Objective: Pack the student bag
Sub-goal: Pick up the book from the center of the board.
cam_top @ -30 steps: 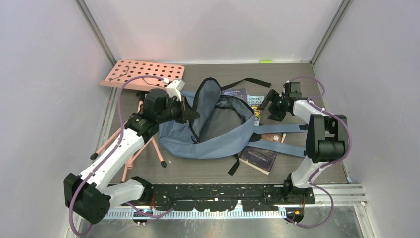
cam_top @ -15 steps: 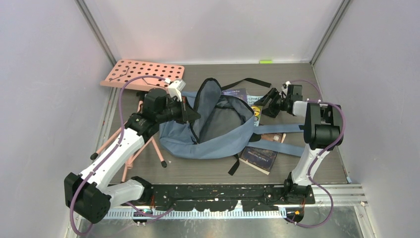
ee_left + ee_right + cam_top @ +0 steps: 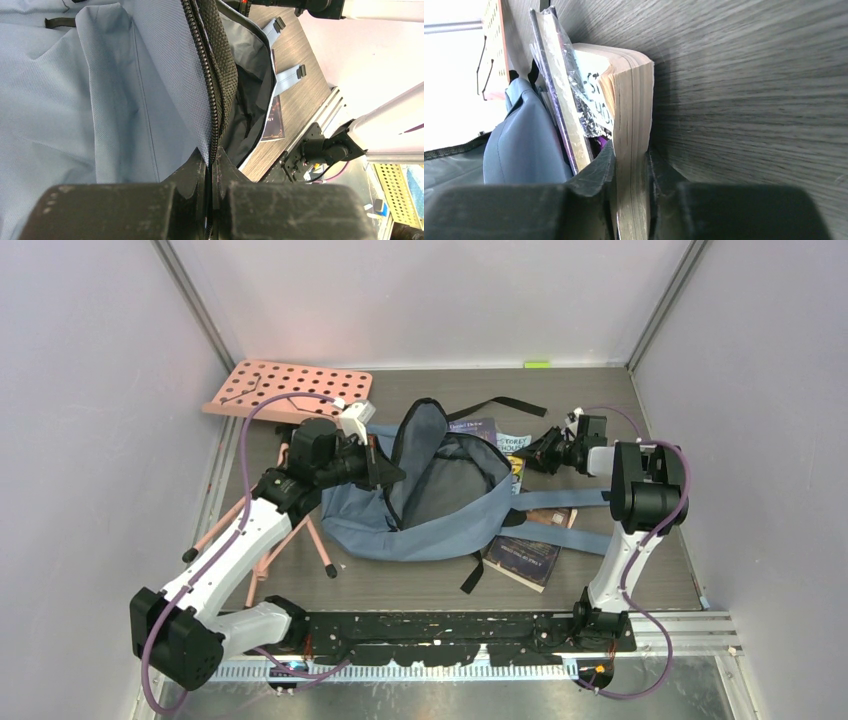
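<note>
The student bag (image 3: pixel 440 505), blue-grey, lies in the middle of the table with its main compartment gaping open. My left gripper (image 3: pixel 385 472) is shut on the bag's zipper edge (image 3: pixel 216 100) at the left side of the opening, holding it up. My right gripper (image 3: pixel 540 453) is at the bag's far right side, lying low on the table. It is shut on the page edge of a thick paperback book (image 3: pixel 631 100), whose pale cover (image 3: pixel 514 445) shows beside the bag. In the right wrist view the jaws (image 3: pixel 630 147) press both sides of the book.
A dark blue book (image 3: pixel 475 427) leans against the bag behind the paperback. Another dark book (image 3: pixel 522 560) lies under the bag's shoulder straps (image 3: pixel 570 500) at the front right. A pink perforated board (image 3: pixel 290 390) and pink stand legs (image 3: pixel 300 530) are at the left.
My right gripper moved left onto the paperback and its jaws closed on the book. The left arm and the bag have not moved.
</note>
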`<action>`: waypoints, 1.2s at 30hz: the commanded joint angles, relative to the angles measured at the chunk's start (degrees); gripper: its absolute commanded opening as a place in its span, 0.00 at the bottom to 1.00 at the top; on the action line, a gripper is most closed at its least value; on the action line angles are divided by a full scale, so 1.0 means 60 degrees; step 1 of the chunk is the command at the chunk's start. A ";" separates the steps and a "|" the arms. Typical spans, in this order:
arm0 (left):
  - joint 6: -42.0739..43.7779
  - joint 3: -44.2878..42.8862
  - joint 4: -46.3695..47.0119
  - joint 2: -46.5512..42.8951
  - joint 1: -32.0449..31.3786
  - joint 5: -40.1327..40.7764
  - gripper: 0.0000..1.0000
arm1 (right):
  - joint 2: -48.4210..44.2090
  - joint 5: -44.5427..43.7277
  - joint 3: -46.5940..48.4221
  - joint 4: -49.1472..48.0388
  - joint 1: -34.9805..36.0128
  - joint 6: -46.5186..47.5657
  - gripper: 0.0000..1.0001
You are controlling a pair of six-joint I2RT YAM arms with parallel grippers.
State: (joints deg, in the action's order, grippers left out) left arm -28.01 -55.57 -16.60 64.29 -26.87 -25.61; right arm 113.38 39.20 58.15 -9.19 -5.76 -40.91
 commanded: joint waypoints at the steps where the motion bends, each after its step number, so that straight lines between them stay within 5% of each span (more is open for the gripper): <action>1: 0.0238 -0.0272 0.0407 -0.0182 0.0084 -0.0124 0.00 | -0.0611 -0.0306 -0.0034 0.0159 0.0096 0.0013 0.02; 7: 0.0634 -0.0310 -0.0027 -0.0355 0.0124 -0.0018 0.00 | -0.2681 -0.1991 0.0875 0.2717 0.0082 0.1152 0.01; 14: 0.1220 -0.0280 -0.0627 -0.0725 0.0143 0.0530 0.00 | -0.4334 -0.4404 0.3879 0.7012 0.0094 0.3267 0.01; 23: 0.1779 -0.0549 -0.1232 -0.0694 0.0143 0.0436 0.00 | -0.2525 -0.8033 0.7871 1.1946 0.0325 0.6249 0.01; 28: 0.1845 -0.0482 -0.1224 -0.0660 0.0143 0.0392 0.00 | -0.1772 -0.9584 0.8630 1.2673 0.0681 0.6750 0.01; 36: 0.1819 -0.0306 -0.1101 -0.0716 0.0143 0.0338 0.00 | -0.0464 -1.0145 0.8902 1.2854 0.1814 0.7167 0.01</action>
State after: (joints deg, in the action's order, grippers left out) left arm -18.55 -56.01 -24.77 61.49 -26.48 -23.16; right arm 109.93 -18.46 107.94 66.89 2.50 -0.14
